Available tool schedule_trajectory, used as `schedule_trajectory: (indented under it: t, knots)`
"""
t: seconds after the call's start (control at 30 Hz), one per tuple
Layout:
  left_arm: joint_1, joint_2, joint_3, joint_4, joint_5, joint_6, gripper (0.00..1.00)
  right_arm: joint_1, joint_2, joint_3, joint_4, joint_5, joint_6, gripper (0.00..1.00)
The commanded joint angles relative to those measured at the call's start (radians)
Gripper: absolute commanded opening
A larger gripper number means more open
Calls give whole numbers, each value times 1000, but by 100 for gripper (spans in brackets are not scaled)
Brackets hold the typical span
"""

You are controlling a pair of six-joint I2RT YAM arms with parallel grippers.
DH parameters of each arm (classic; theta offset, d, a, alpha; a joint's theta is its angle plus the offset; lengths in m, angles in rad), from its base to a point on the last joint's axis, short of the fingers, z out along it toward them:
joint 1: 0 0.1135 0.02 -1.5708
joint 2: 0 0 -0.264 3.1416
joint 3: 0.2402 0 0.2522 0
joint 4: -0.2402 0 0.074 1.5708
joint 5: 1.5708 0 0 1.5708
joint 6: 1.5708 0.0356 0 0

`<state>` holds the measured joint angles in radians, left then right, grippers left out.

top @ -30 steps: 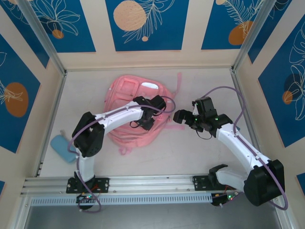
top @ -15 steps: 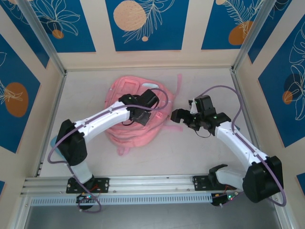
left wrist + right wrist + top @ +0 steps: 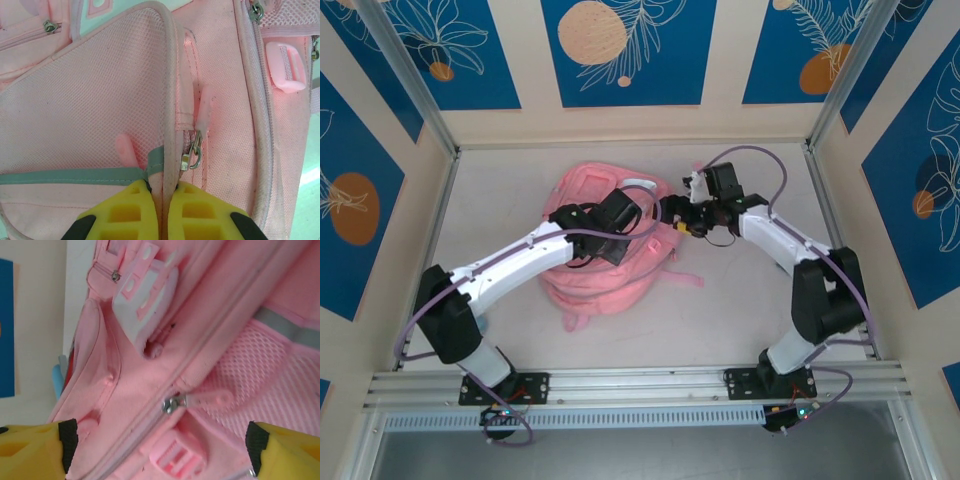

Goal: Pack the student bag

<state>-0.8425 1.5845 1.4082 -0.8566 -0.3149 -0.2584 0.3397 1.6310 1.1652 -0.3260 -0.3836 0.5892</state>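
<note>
From my overhead feed, the student bag (image 3: 610, 288) lies flat on the table (image 3: 740, 310), mid-table and slightly left of centre, toward the far wall. It is a soft, rumpled pink lump with a thin pink strap (image 3: 686, 279) trailing off its right side onto the table.

The left gripper (image 3: 638, 232) sits on top of the bag. On my left wrist feed, its yellow fingers (image 3: 131, 210) are pressed together at the left gripper (image 3: 162, 192), pinching a ridge of pink piping (image 3: 172, 125) on the student bag (image 3: 235, 110). Left of that piping is a pink mesh pocket (image 3: 75, 100) edged along its bottom by a grey strip (image 3: 70, 175). Just right of it hangs a metal zip pull (image 3: 192, 151) with a pink tab, and a pink plastic buckle (image 3: 285, 67) shows farther right.

The right gripper (image 3: 672, 212) hangs at the bag's far right edge. On my right wrist feed, the right gripper (image 3: 160, 450) is spread wide, one pad at each lower corner, with the student bag (image 3: 215, 305) across the gap. I see a second zip pull (image 3: 173, 404) between them, and more mesh (image 3: 250, 365).
</note>
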Motion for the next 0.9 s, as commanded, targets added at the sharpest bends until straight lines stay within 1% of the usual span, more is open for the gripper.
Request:
schedule_trajectory:
  t: [0.0, 0.13, 0.3, 0.37, 0.43, 0.5, 0.57, 0.7, 0.87]
  knots:
    - [-3, -59, 8, 97, 1, 6, 0, -5, 89, 87, -9, -111, -58, 91]
    - [-3, -65, -1, 107, -4, 1, 0, -7, 166, 117, 6, -172, -79, 93]
    - [-3, -66, -7, 110, -6, 0, 0, -10, 221, 131, 8, -264, -140, 94]
    - [-2, -64, -8, 112, -6, -1, 0, -13, 232, 130, 8, -289, -158, 94]
    - [-1, -62, -10, 113, -6, -1, 0, -13, 237, 126, 7, -339, -165, 94]
    - [-1, -60, -11, 114, -6, -2, 0, -13, 225, 113, 17, -378, -169, 93]
    - [-1, -59, -12, 112, -7, -1, 0, -13, 200, 88, 23, -389, -173, 92]
    - [-1, -60, -16, 111, -6, -2, 0, -19, 142, 29, 41, -379, -177, 87]
    - [-1, -63, -21, 113, -1, -5, 0, -27, 101, -8, 48, -382, -188, 72]
